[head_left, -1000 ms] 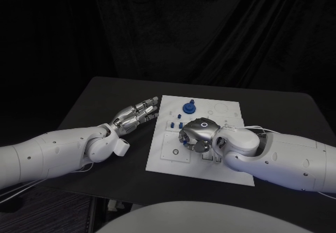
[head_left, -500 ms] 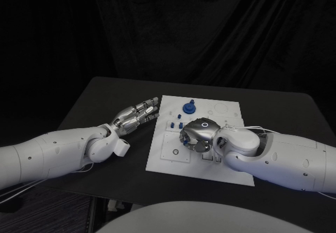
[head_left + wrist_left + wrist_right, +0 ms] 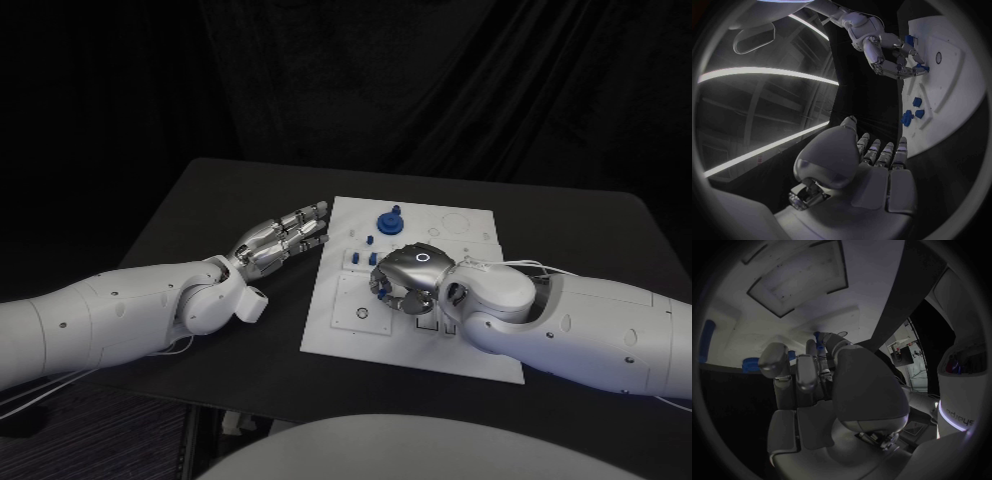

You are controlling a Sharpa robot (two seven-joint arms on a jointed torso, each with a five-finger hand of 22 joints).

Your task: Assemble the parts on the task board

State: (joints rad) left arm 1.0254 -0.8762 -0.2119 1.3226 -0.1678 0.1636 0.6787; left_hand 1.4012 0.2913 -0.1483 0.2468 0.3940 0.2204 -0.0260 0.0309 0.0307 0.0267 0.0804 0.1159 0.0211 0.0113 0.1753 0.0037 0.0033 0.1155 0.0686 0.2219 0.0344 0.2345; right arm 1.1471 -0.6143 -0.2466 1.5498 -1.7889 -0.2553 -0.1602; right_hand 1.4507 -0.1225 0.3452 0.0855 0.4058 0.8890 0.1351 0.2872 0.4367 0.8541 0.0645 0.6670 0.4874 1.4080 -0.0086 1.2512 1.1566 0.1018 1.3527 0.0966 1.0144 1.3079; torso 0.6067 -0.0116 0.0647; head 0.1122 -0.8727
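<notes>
Nothing has shifted since the earlier frames. My right hand pinches a blue part directly above the task board; left hand rests released beside it.

One white task board on one black table. Two silver hands: left hand, right hand. Blue parts visible in head view: one large knobbed part, about three small pegs; others may be hidden under right hand, exact total unclear.
</notes>
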